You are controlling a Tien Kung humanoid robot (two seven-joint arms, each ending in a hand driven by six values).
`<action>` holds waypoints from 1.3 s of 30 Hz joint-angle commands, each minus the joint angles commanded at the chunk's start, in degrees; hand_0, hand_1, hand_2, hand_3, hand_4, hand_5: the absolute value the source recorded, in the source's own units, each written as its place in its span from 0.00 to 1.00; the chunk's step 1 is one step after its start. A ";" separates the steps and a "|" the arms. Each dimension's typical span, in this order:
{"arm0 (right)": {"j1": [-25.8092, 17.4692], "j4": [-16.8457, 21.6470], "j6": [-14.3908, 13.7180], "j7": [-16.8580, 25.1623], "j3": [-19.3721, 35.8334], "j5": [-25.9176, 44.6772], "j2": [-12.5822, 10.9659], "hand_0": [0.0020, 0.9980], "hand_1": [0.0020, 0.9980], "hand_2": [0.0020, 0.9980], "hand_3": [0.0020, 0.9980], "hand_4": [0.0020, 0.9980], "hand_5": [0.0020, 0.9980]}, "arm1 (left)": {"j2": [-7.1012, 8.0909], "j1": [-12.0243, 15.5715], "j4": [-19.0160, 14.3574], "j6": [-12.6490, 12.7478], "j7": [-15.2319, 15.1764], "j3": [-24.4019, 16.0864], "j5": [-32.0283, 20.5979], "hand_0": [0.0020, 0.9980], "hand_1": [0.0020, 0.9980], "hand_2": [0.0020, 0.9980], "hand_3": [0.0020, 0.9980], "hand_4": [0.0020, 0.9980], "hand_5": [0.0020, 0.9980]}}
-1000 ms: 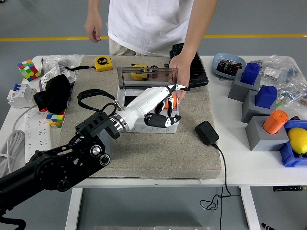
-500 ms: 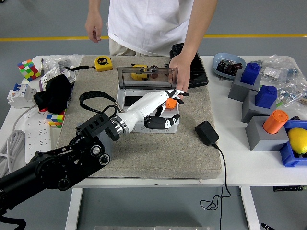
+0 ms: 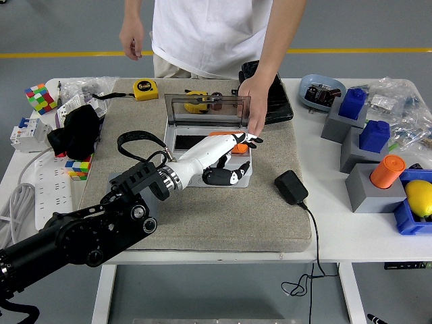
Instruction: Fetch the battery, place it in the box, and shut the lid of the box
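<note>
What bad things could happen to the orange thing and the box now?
The left hand hovers over the open box with the orange battery under its fingers, so the battery might land crooked and block the lid. The person's hand rests right beside the box, so the robot's fingers could bump it.

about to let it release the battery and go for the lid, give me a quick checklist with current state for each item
1. Box lid open and upright: ok.
2. Left hand over the open box: ok.
3. Orange battery inside the box walls: cannot tell, the hand covers most of it.
4. Battery released from the fingers: cannot tell.
5. Person's hand clear of the box: not ok, it hangs at the lid's right corner, right above the robot's fingertips.
6. Black adapter and cable clear of the box: ok, on the mat to the right.
</note>
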 joint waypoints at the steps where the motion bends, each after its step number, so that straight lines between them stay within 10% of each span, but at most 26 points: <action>1: -0.02 0.00 0.00 -0.01 -0.03 0.02 0.00 0.65 0.67 0.69 0.58 0.96 0.54 | -0.05 -0.10 0.22 0.07 0.02 0.11 0.07 0.13 0.10 0.83 0.85 0.50 0.00; 19: 0.08 0.24 -0.08 0.03 -0.40 0.13 -0.02 0.65 0.67 0.69 0.58 0.96 0.54 | -3.38 -4.59 7.76 0.57 1.17 1.60 0.09 0.13 0.10 0.83 0.85 0.54 0.00; 31: -0.03 0.22 0.00 0.06 0.22 -0.34 -0.17 0.65 0.67 0.69 0.58 0.96 0.54 | -0.78 -1.73 -2.23 1.69 -1.14 -4.41 0.37 0.13 0.10 0.82 0.84 0.53 0.00; 37: 0.09 0.31 -0.08 0.09 0.60 -0.55 -0.18 0.65 0.67 0.69 0.58 0.96 0.54 | 0.26 -0.54 -6.70 6.04 -7.76 -7.76 -0.84 0.15 0.11 0.79 0.80 0.56 0.00; 38: 0.08 0.33 -0.07 0.09 0.60 -0.53 -0.17 0.65 0.67 0.69 0.58 0.96 0.54 | 0.19 -0.50 -6.55 6.52 -8.66 -8.36 -0.68 0.38 0.57 0.77 0.78 1.00 0.20; 39: 0.08 0.34 -0.07 0.09 0.60 -0.53 -0.16 0.65 0.67 0.69 0.58 0.96 0.54 | 0.13 -0.51 -6.30 6.81 -9.18 -8.91 -0.53 0.38 0.57 0.77 0.78 1.00 0.20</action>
